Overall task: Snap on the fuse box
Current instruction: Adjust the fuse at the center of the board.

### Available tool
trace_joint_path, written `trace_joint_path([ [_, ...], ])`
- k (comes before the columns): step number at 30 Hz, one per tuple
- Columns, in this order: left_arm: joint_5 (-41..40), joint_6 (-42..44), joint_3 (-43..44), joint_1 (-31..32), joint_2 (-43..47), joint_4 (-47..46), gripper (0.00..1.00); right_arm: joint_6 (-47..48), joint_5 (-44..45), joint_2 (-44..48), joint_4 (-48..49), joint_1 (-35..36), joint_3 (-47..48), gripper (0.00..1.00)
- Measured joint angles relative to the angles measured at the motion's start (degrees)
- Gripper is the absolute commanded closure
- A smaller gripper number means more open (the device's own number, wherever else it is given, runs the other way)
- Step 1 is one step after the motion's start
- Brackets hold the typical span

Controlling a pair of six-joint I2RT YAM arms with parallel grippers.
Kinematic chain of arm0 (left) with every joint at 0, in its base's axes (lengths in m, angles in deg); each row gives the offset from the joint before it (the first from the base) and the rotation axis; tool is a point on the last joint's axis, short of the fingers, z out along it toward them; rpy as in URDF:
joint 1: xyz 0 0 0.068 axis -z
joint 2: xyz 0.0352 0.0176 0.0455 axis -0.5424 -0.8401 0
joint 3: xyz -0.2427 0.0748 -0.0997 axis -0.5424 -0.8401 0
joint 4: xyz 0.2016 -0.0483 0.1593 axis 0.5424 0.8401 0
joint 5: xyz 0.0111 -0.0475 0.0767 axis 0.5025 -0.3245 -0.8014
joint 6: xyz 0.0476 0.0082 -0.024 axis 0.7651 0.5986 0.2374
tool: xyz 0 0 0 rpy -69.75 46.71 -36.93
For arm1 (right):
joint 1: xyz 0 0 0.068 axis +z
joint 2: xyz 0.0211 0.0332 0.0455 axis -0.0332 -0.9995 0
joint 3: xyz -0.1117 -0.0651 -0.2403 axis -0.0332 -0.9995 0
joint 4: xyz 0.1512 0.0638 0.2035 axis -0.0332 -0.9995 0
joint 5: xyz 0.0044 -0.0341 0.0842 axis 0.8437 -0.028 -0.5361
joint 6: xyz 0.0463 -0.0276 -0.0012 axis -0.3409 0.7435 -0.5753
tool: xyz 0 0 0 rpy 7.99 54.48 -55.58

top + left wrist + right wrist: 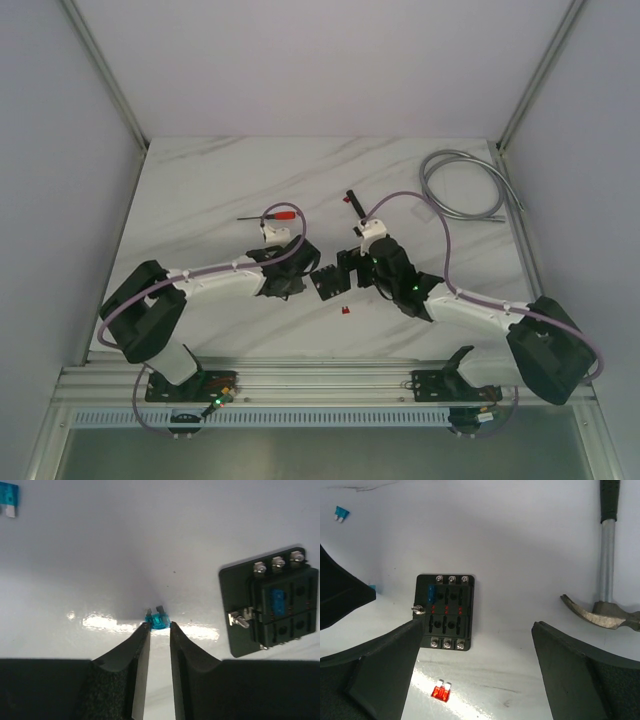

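The fuse box (pixel 327 283) is a small black square block lying flat on the white table between my two grippers. It has one blue fuse in a slot and no cover on it. In the left wrist view it (pixel 272 607) lies to the right of my left gripper (pixel 160 626), which is shut on a small blue fuse (pixel 159 621) at its fingertips, just above the table. In the right wrist view the box (pixel 445 612) lies by the left finger of my right gripper (pixel 477 630), which is wide open and empty above the table.
A loose red fuse (pixel 441 692) lies near the box and also shows in the top view (pixel 343 313). Another blue fuse (pixel 341 513) lies farther off. A hammer (pixel 605 580), a red-handled screwdriver (pixel 275 214) and a coiled grey cable (pixel 460 185) lie beyond.
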Motion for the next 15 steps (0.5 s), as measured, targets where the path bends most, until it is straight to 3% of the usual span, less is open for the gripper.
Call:
trace_joint_path([
  [6, 2.1, -1.5, -0.1, -0.6, 1.8, -2.8, 0.69, -2.5, -3.0, 0.0, 4.8, 0.2, -2.7, 0.05],
  [15, 5.0, -2.2, -2.5, -3.1, 5.5, -6.5, 0.55, -5.0, -5.1, -1.1, 9.5, 3.8, -4.5, 0.09],
])
